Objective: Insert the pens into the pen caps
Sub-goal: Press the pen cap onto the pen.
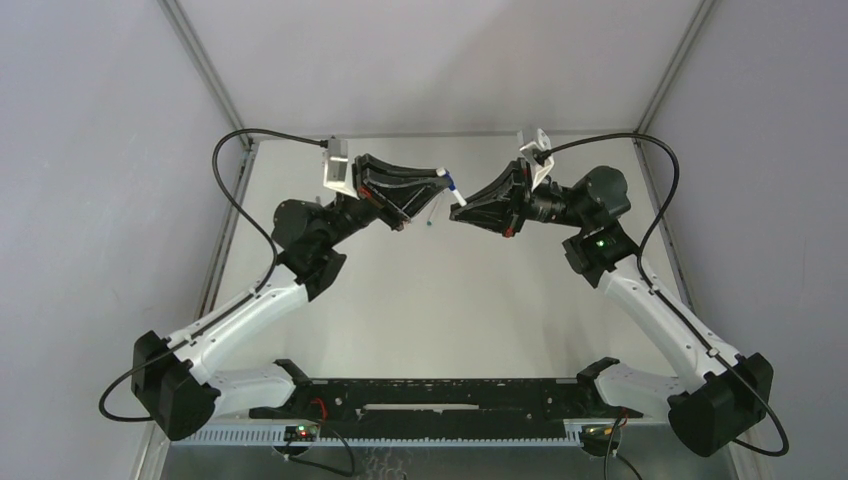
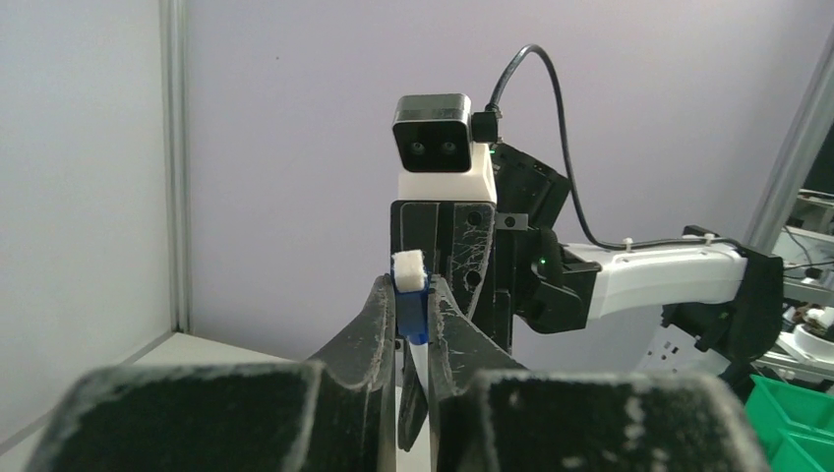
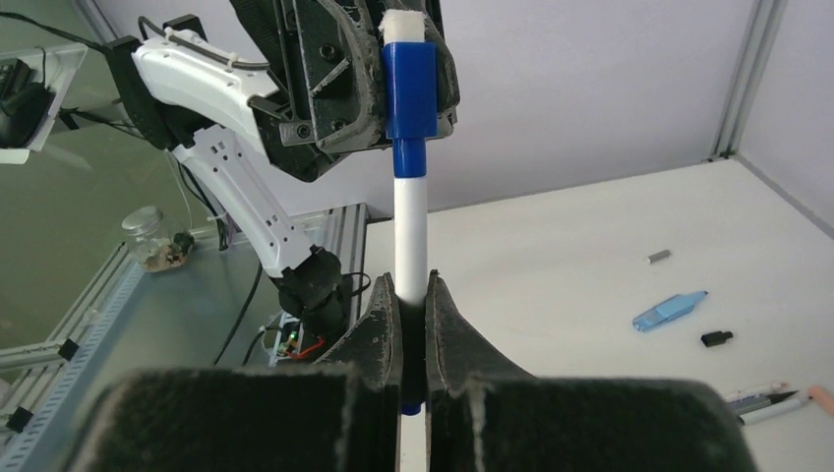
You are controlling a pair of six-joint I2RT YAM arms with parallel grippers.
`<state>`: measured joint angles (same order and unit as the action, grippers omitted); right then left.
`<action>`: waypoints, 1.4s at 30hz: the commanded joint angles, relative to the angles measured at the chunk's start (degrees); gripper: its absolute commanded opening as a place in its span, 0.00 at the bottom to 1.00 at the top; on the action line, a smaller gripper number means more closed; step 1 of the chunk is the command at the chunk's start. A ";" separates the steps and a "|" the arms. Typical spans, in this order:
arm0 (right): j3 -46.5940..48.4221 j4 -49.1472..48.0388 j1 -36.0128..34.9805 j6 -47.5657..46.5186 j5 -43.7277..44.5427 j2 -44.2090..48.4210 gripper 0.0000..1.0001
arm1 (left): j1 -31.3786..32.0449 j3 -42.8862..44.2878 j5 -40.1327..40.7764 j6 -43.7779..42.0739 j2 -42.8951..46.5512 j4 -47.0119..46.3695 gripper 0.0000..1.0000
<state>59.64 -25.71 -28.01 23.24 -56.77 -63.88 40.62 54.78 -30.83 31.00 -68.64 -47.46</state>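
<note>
Seating the blue cap squarely

Pushing straight along the barrel matters most here. The right gripper point(image 3: 411, 295) is clamped on one white pen point(image 3: 410, 221). Its blue neck enters the one blue cap point(image 3: 410, 88), which the left gripper point(image 2: 411, 295) pinches above it, well over the table point(image 3: 590, 246). I judge the axes should stay aligned until the neck disappears. Right of the white pen lie one light-blue pen point(image 3: 670, 310), one black cap point(image 3: 717, 338), one grey cap point(image 3: 659, 257) and three thin pens point(image 3: 767, 401).
</note>
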 commanded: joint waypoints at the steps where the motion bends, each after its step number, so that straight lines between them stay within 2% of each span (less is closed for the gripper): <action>1: 10.95 -20.60 -1.88 4.64 9.68 1.50 0.00 | 3.65 -9.03 -16.74 -5.73 -10.63 40.77 0.00; 5: 11.80 -17.24 -1.83 1.29 15.13 1.12 0.00 | 4.15 -9.79 -13.78 -7.92 -9.82 42.36 0.00; 7: 11.99 -17.54 -1.04 2.88 16.60 0.58 0.00 | 4.48 -10.15 -14.48 -7.75 -10.24 41.99 0.00; 10: 12.24 -22.42 -1.28 6.27 13.85 -0.30 0.00 | 4.85 -10.57 -17.43 -5.89 -12.27 39.34 0.00; 14: 12.34 -23.95 -2.27 3.16 10.84 -0.39 0.00 | 4.99 -10.73 -20.03 -5.23 -13.63 37.95 0.00; 17: 13.29 -24.92 -1.20 4.62 9.82 -1.01 0.00 | 4.94 -10.91 -20.99 -5.60 -14.32 38.79 0.00; 26: 11.30 -16.43 -0.54 -2.22 10.30 0.50 0.00 | 3.52 -10.26 -16.22 -4.05 -10.82 38.47 0.00; 33: 8.09 -12.54 -0.47 -2.89 8.63 2.10 0.00 | 1.07 -7.75 -11.34 -1.57 -3.80 37.33 0.14; 42: 5.04 -11.51 -0.36 -1.82 7.39 3.47 0.00 | 0.25 -6.56 -7.39 1.48 1.05 35.25 0.48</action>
<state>62.08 -26.87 -27.49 20.27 -51.33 -64.05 40.56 51.22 -33.54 31.03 -65.63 -26.63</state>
